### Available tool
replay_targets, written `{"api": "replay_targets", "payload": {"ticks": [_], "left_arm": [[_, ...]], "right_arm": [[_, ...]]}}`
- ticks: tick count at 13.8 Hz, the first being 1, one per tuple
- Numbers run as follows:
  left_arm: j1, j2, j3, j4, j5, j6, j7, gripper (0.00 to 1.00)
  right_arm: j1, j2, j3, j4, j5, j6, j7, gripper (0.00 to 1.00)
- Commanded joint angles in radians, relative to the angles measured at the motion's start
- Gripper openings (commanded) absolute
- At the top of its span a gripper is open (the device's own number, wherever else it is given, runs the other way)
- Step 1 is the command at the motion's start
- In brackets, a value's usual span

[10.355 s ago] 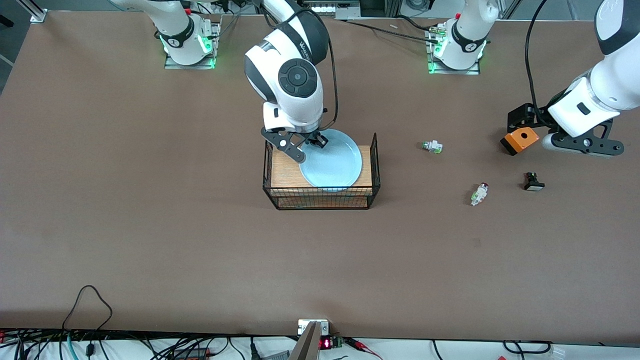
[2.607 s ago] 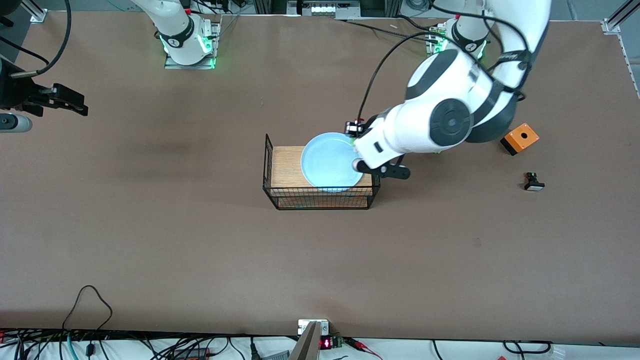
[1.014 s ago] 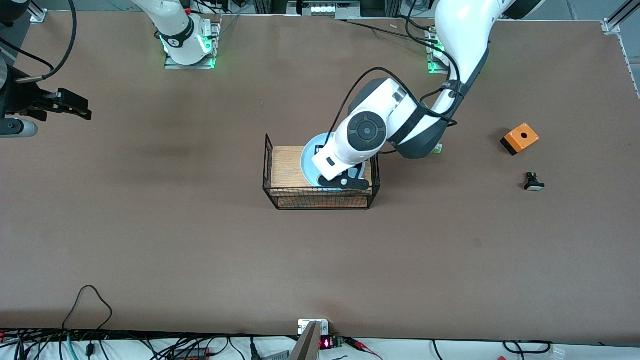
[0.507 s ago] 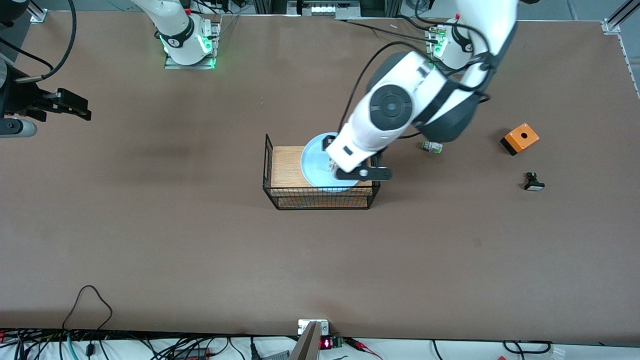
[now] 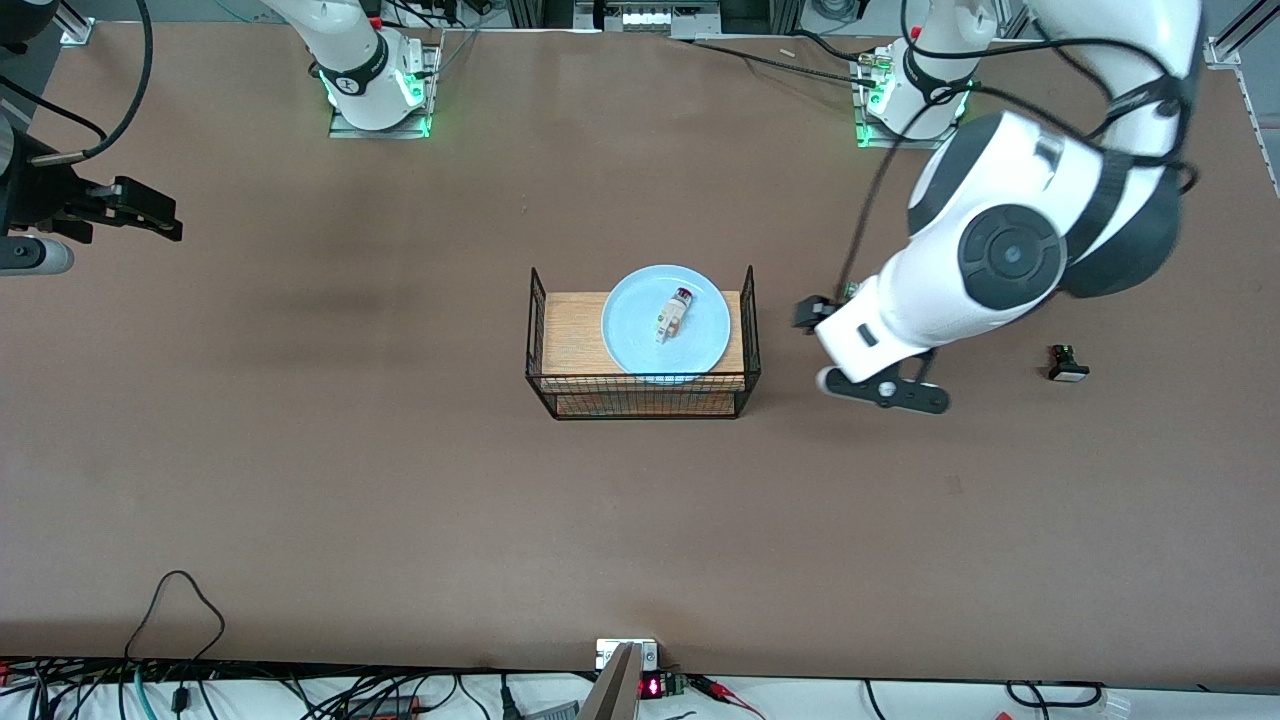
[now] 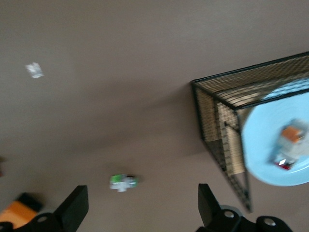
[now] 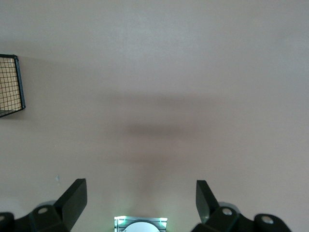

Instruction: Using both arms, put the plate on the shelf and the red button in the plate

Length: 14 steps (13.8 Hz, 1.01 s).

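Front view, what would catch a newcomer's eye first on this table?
Probably the round pale-blue plate on the wood-topped black wire rack mid-table, with the tiny red-capped white button lying on it. Next, the big white left arm, its left gripper open and empty over bare table beside the rack, toward the left arm's end. The right gripper waits open at the right arm's end.

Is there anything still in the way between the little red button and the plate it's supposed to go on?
Nothing visible does: the small white push-button with the dark-red cap already lies on the round pale-blue plate, which sits on the wooden board in the black wire rack. Both hands are open and clear of it.
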<state>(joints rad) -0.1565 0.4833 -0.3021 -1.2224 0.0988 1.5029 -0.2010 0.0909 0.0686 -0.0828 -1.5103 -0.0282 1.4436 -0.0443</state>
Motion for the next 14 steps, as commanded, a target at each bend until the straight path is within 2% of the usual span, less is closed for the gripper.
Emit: {"api": "replay_targets", "payload": {"ticks": [1, 3, 4, 5, 6, 8, 9, 10, 12, 14], "left_arm": [[0.015, -0.116, 0.006, -0.032, 0.067, -0.050, 0.066, 1.00], [0.043, -0.211, 0.049, -0.128, 0.061, -0.041, 0.072, 1.00], [0.044, -0.260, 0.117, -0.184, 0.003, -0.036, 0.075, 1.00], [0.064, -0.305, 0.162, -0.236, -0.118, -0.033, 0.078, 1.00], [0.086, -0.340, 0.194, -0.293, -0.169, -0.007, 0.095, 1.00], [0.091, -0.425, 0.236, -0.414, -0.147, 0.089, 0.181, 1.00], [0.092, -0.458, 0.238, -0.455, -0.095, 0.112, 0.189, 1.00], [0.095, -0.482, 0.239, -0.474, -0.058, 0.117, 0.195, 1.00], [0.146, -0.505, 0.239, -0.483, -0.054, 0.132, 0.195, 1.00], [0.152, -0.544, 0.244, -0.528, -0.059, 0.134, 0.183, 1.00]], "right_arm": [[-0.007, 0.008, 0.006, 0.022, -0.010, -0.008, -0.015, 1.00], [-0.005, 0.008, 0.006, 0.022, -0.009, -0.008, -0.016, 1.00], [-0.005, 0.008, 0.006, 0.022, -0.009, -0.008, -0.016, 1.00], [-0.005, 0.008, 0.006, 0.022, -0.009, -0.008, -0.016, 1.00], [-0.005, 0.008, 0.006, 0.022, -0.009, -0.008, -0.016, 1.00], [-0.007, 0.008, 0.006, 0.022, -0.009, -0.008, -0.016, 1.00], [-0.007, 0.008, 0.006, 0.022, -0.009, -0.008, -0.016, 1.00], [-0.007, 0.008, 0.006, 0.022, -0.009, -0.008, -0.016, 1.00], [-0.004, 0.008, 0.006, 0.022, -0.009, -0.008, -0.016, 1.00], [-0.004, 0.008, 0.006, 0.022, -0.010, -0.008, -0.014, 1.00]]}}
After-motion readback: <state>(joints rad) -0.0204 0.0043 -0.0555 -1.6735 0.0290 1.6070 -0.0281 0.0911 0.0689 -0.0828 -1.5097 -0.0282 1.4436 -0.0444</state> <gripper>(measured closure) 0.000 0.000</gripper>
